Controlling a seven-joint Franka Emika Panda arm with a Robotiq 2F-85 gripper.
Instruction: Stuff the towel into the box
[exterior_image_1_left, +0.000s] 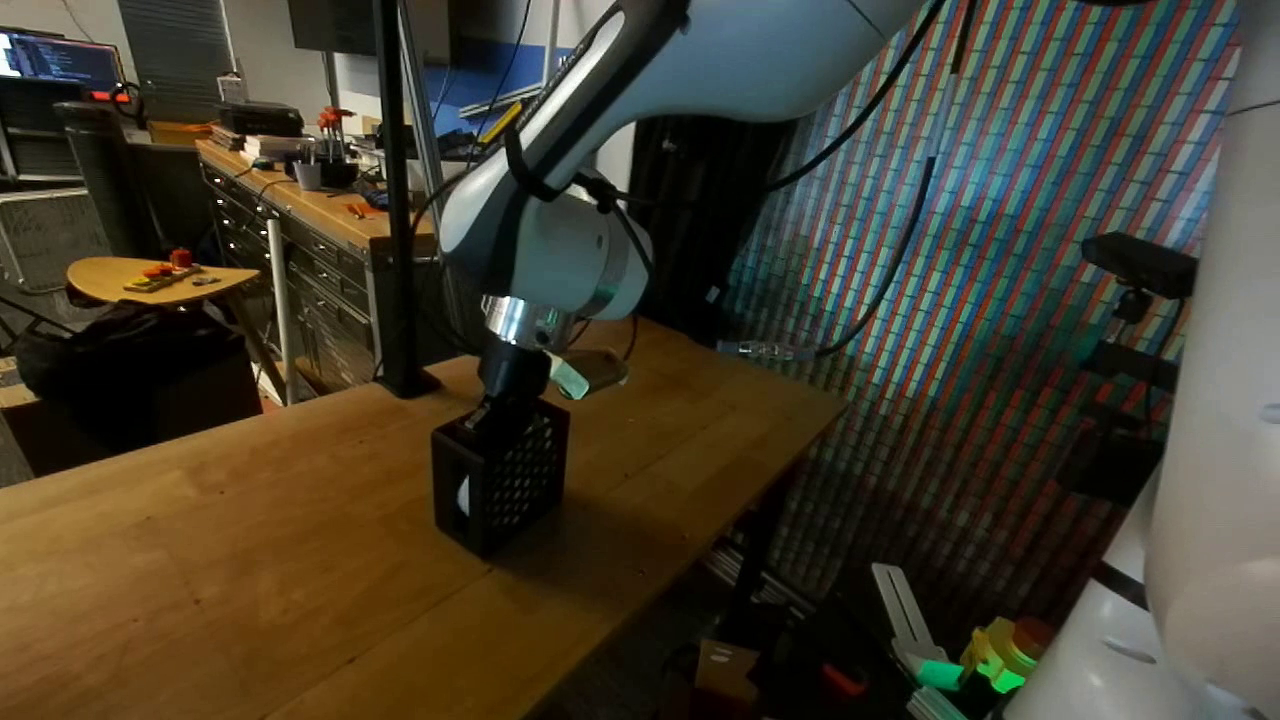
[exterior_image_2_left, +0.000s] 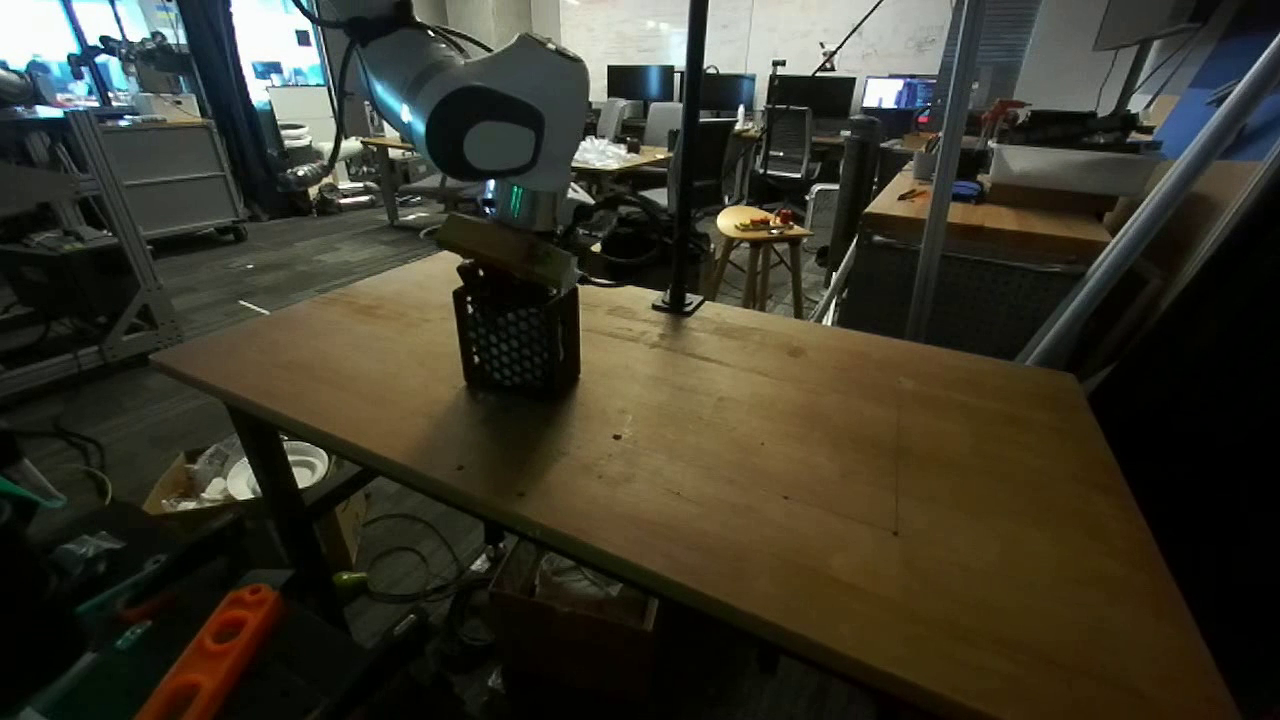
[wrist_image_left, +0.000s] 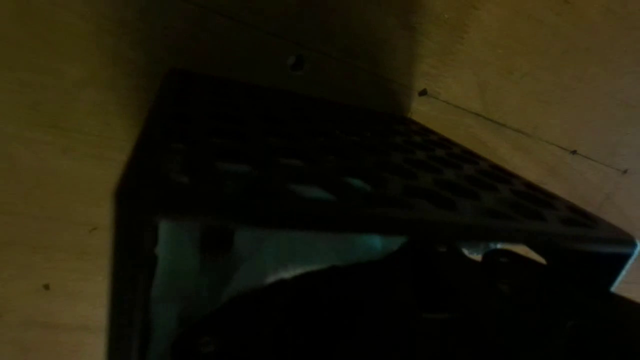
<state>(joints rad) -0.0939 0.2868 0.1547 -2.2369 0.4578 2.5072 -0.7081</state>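
Seemingly rumpled towel (wrist_image_left: 305, 247) in honeycombed box (exterior_image_1_left: 490, 490)

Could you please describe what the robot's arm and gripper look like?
The arm is rounded and pale grey-white, with dark panels. A black strap wraps around it, with black cables bunched nearby. A shiny silver collar sits between the arm and the black gripper, whose finer details are too dark to see.

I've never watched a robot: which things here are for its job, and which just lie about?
For the job:
black box
towel, the pale cloth inside it
gripper, at the box's opening

Lying about, seemingly unrelated:
orange holed piece
round white dish
coloured pieces on the stool
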